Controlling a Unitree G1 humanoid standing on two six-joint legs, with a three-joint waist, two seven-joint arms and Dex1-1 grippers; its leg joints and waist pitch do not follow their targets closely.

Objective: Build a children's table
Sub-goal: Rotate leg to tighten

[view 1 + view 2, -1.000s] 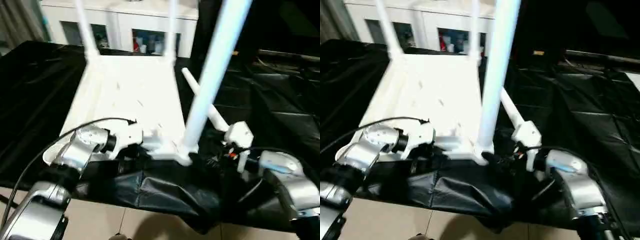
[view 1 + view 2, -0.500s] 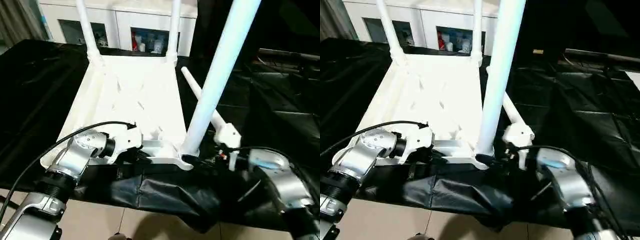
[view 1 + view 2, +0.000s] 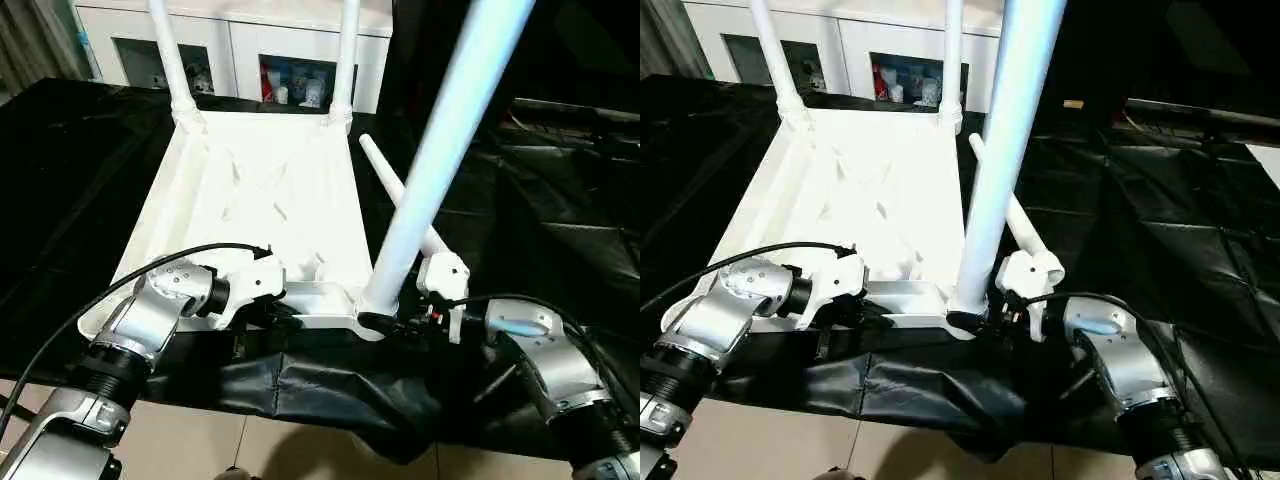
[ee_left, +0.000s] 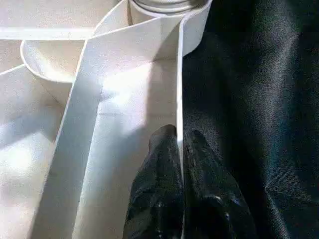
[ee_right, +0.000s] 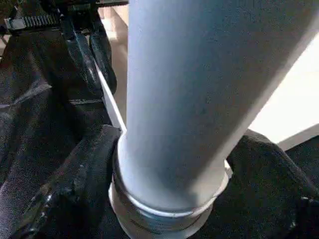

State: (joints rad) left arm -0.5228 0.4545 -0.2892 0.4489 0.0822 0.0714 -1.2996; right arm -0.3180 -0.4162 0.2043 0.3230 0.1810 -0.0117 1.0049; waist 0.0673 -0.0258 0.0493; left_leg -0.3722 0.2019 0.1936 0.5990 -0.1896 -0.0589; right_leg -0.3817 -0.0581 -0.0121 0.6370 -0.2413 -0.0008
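Right fingers (image 3: 985,322) now nearer the upright leg (image 3: 440,160), spread around its base; left fingers (image 4: 162,169) pinched on tabletop rim (image 4: 180,99).

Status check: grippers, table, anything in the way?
Left gripper shut on tabletop rim. Right gripper at near-right leg base. Three legs standing, fourth leg loose on black cloth.

No writing, label, brand or number can be read anywhere: not on the white table top (image 3: 260,200), its legs (image 3: 440,150), or the items behind the cabinet (image 3: 290,45) glass.
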